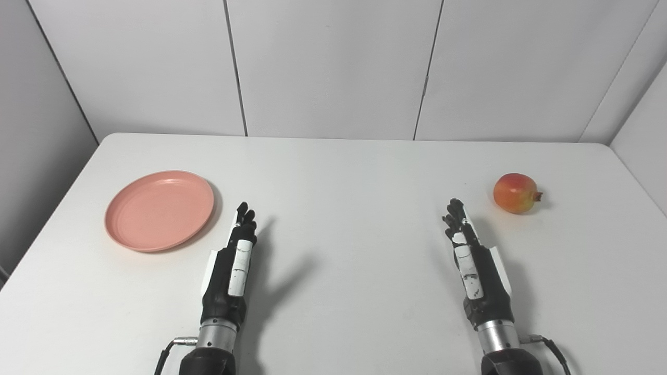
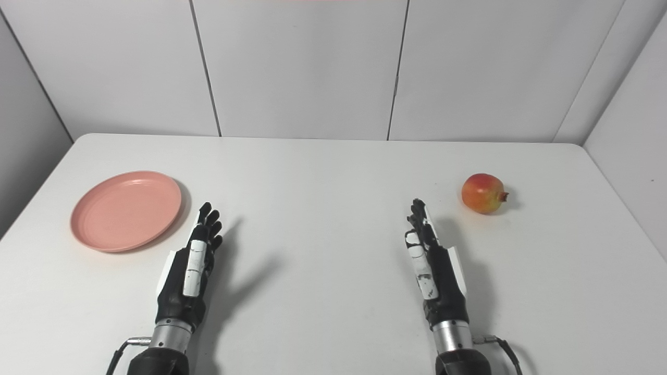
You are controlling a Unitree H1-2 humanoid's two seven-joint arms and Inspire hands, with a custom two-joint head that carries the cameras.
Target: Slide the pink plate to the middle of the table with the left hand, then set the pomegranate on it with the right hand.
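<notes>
Clearly nothing is done yet: pink plate (image 1: 159,210) is seen at counter (image 1: 344,172) left side, unslid; pomegranate (image 1: 515,193) lies far right, untouched; left hand (image 1: 235,263) and right hand (image 1: 471,260) are held spread, empty, edge-up

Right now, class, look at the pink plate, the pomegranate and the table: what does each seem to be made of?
Pink plate: probably plastic or melamine, with a smooth satin finish, an even colour and soft sheen on the rim.
Pomegranate: red-orange skin with a dry crown tip; whether it is real fruit or a plastic model cannot be told.
Table: white, matte, likely laminate or plastic, showing only diffuse shadows.
</notes>
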